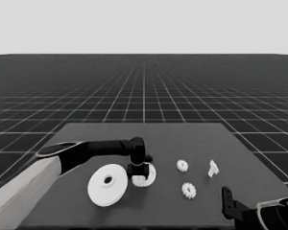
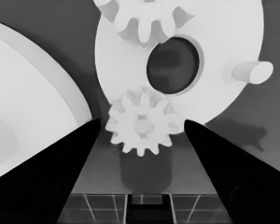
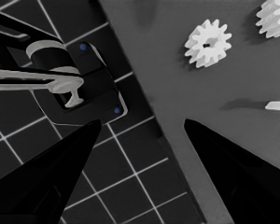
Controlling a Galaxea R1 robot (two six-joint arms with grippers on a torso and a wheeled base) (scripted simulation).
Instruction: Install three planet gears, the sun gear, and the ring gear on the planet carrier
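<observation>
My left gripper [image 1: 138, 173] reaches in from the left and hangs over the near edge of the smaller round part [image 1: 150, 173], the planet carrier. In the left wrist view the left gripper [image 2: 141, 121] is open. A planet gear [image 2: 141, 127] sits on a peg at the carrier's [image 2: 214, 32] rim, between the fingers with a small gap on each side. A second gear [image 2: 147, 18] sits on the carrier, and one peg [image 2: 247, 72] is bare. The larger round part [image 1: 107, 184], the ring gear, lies flat just left of the carrier. Two loose gears [image 1: 182, 166] [image 1: 188, 190] lie to the right.
A thin white piece [image 1: 212, 168] lies right of the loose gears. My right gripper [image 1: 228, 203] waits open at the table's near right corner. The right wrist view shows the right gripper [image 3: 142, 121], both loose gears [image 3: 207, 43] [image 3: 275, 16] and dark machinery [image 3: 79, 84] past the table edge.
</observation>
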